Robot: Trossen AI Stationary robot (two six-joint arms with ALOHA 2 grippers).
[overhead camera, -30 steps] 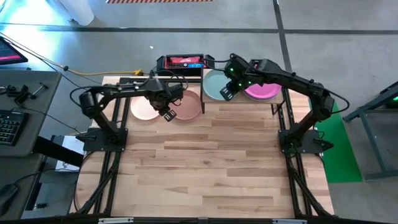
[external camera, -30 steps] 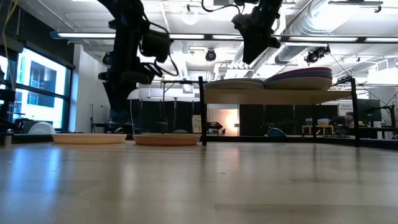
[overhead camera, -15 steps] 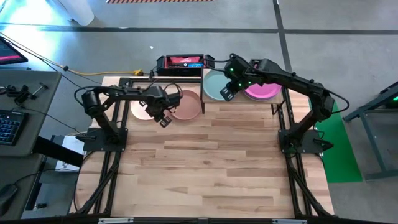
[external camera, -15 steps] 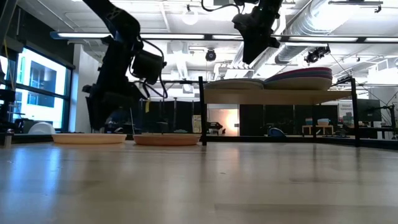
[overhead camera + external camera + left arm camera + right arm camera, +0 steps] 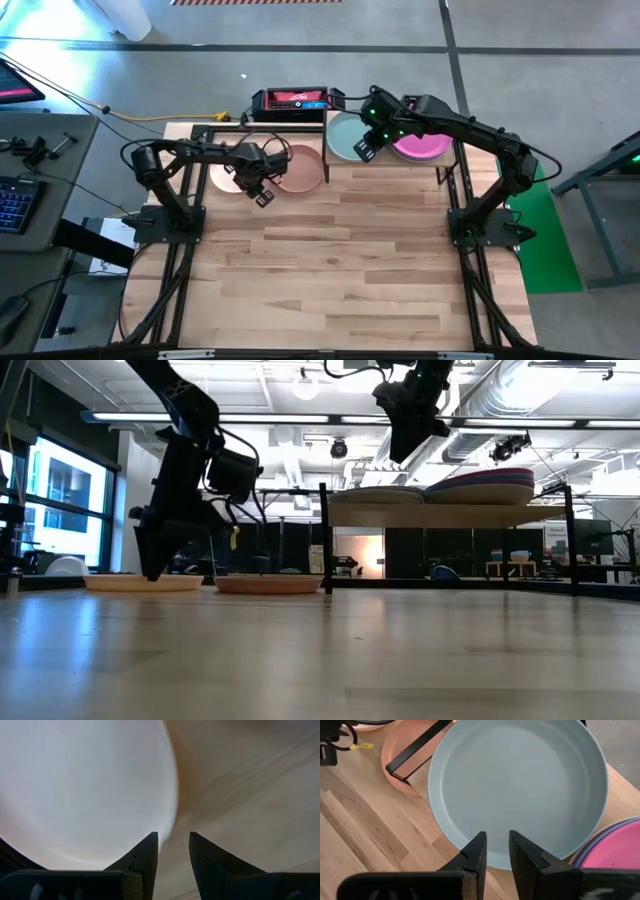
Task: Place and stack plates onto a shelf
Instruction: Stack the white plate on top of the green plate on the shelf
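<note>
Wood surface (image 5: 340, 270) carries pink plate (image 5: 228, 177) and terracotta plate (image 5: 300, 172), unshelved. Shelf (image 5: 440, 513) holds teal plate (image 5: 520, 785) and magenta stack (image 5: 425, 147). Left tool (image 5: 172, 851) straddles pink's rim, slightly parted; right tool (image 5: 496, 851) hovers over teal, slightly parted, empty.

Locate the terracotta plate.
High view: the terracotta plate lies on the tabletop, left of centre at the far edge, between the pale pink plate and the shelf.
</note>
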